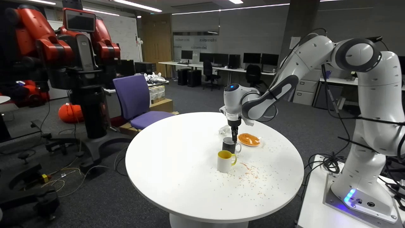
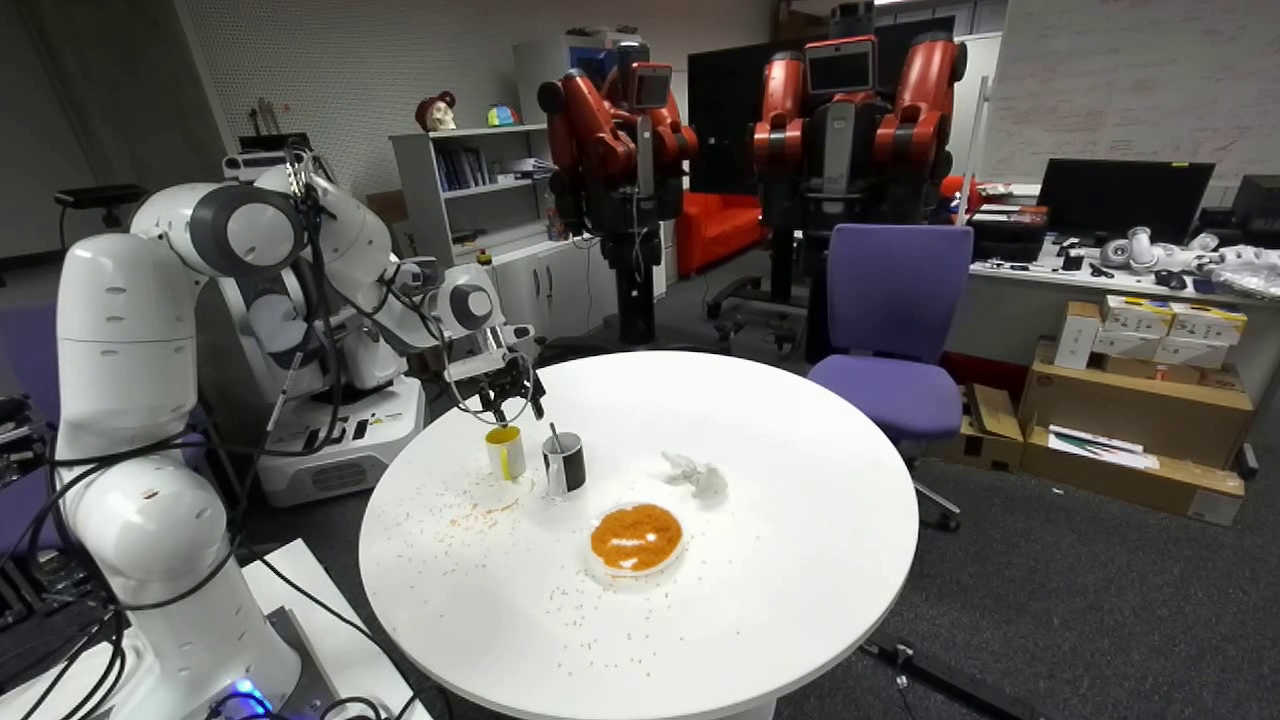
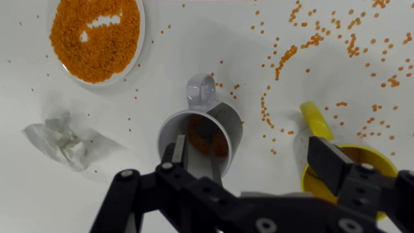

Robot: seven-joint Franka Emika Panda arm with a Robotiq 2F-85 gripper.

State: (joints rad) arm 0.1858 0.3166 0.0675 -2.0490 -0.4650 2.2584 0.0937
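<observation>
Wrist view: spoon-like utensil leans in the dark-and-white mug just below my gripper, whose jaws stand wide, gripping nothing; yellow-lined mug sits beneath too, so I'd shift gently, clear of both rims

Ceiling strips glare; the counter is bright to its edges, the floor dim. Wrist view: soft shadow beside the plate, the hand slightly blurred.

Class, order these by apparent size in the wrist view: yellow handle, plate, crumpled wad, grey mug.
1. Plate, grey mug: too alike to rank; plate cropped, mug partly hidden
2. Crumpled wad
3. Yellow handle
</observation>
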